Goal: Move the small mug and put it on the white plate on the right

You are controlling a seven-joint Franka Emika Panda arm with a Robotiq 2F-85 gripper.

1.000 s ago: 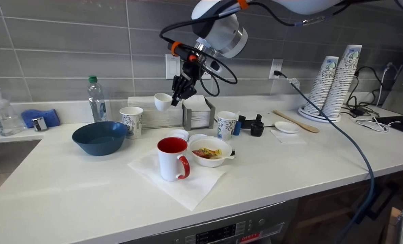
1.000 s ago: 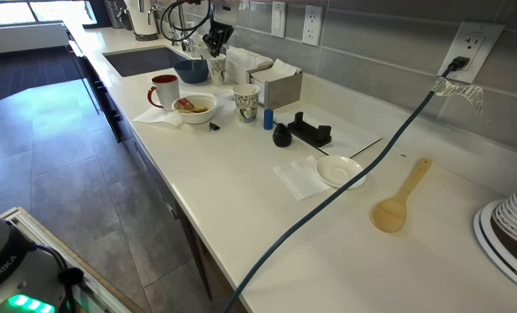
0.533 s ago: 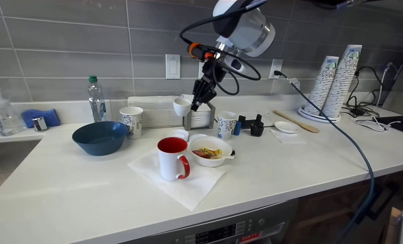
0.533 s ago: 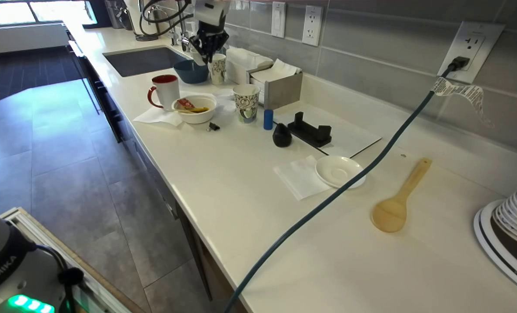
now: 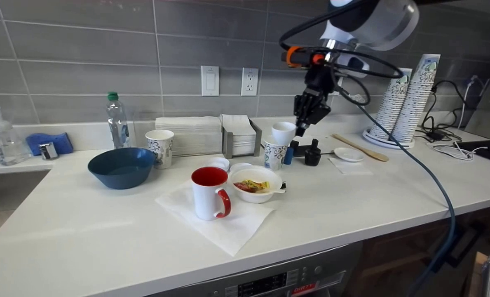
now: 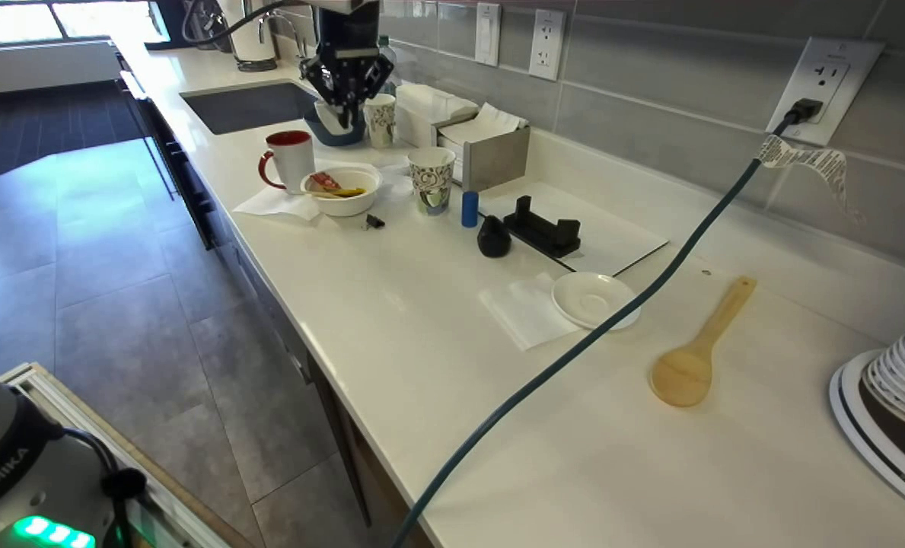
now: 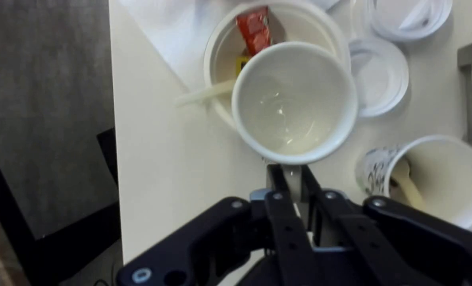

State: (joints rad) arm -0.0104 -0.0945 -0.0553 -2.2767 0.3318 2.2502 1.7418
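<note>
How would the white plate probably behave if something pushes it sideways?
The white plate looks low and flat, so it would likely slide rather than tip. Its glossy surface suggests stiff, possibly breakable ceramic. The napkin at its edge might shift along.

In the wrist view, beyond the jaws, a white bowl [image 7: 224,55] holds red and yellow packets [image 7: 256,29]; round white lids [image 7: 378,79] sit beyond and right of the jaws, a patterned paper cup [image 7: 440,174] to the jaws' right. In an exterior view, a red-handled mug [image 5: 205,201], a dark blue bowl [image 5: 121,175] and a green-capped clear bottle [image 5: 118,123] stand left of the jaws; right of them are a wooden spoon [image 5: 366,151] and, farther off, two tall stacks of paper cups [image 5: 416,101]
</note>
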